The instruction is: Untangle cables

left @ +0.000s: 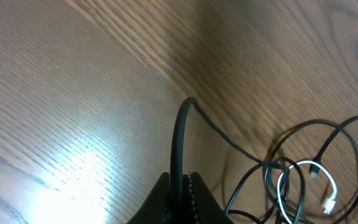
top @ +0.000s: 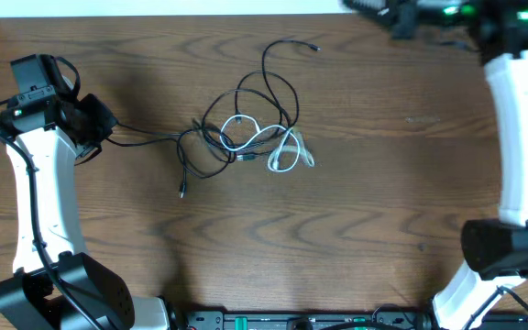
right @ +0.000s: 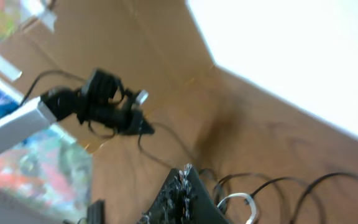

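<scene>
Overhead puts the cables point(top: 250, 133) knotted in the middle of the desk point(top: 383, 220), off to the right of your left fingers point(left: 204, 208). Those pinch one black cord point(left: 180, 143), which runs rightward into the knot. Your right fingers point(right: 185, 199) are pressed together, seemingly empty, far back. Your left arm is nearer, so draw leftward along that cord.

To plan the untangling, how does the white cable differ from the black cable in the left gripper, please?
The white cable is bunched in small loops; the black cable stretches out of the tangle. The white cable lies free; the black cable is pinched in the left gripper. Both are thin and tangled.
</scene>
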`<control>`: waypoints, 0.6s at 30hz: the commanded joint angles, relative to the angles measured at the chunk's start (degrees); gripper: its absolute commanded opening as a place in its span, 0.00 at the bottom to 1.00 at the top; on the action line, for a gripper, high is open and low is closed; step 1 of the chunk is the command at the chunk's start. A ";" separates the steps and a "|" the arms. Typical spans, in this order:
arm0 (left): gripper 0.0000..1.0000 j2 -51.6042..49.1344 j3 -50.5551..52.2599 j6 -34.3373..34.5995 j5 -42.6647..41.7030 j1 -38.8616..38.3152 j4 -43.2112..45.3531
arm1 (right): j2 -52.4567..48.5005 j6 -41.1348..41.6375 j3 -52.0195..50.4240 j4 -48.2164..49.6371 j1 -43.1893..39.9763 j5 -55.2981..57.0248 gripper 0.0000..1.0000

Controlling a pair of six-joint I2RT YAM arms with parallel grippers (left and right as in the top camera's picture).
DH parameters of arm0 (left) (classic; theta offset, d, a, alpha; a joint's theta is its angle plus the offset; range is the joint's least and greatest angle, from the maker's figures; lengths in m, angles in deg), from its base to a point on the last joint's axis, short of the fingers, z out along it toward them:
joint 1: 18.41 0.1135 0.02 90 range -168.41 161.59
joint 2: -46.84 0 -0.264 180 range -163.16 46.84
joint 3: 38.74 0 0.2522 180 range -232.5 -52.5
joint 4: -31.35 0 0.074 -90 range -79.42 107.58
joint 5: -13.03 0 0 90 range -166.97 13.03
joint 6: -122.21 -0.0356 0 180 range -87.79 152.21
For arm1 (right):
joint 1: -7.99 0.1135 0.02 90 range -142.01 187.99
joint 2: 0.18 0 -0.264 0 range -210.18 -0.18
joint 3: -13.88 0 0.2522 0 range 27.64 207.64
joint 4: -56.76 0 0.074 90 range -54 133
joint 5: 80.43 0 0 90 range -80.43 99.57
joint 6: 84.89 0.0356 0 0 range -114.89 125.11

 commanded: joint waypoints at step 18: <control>0.08 -0.22 0.37 -0.52 -0.50 -0.13 -0.15 | -7.69 -5.05 1.18 -27.50 8.22 31.63 0.52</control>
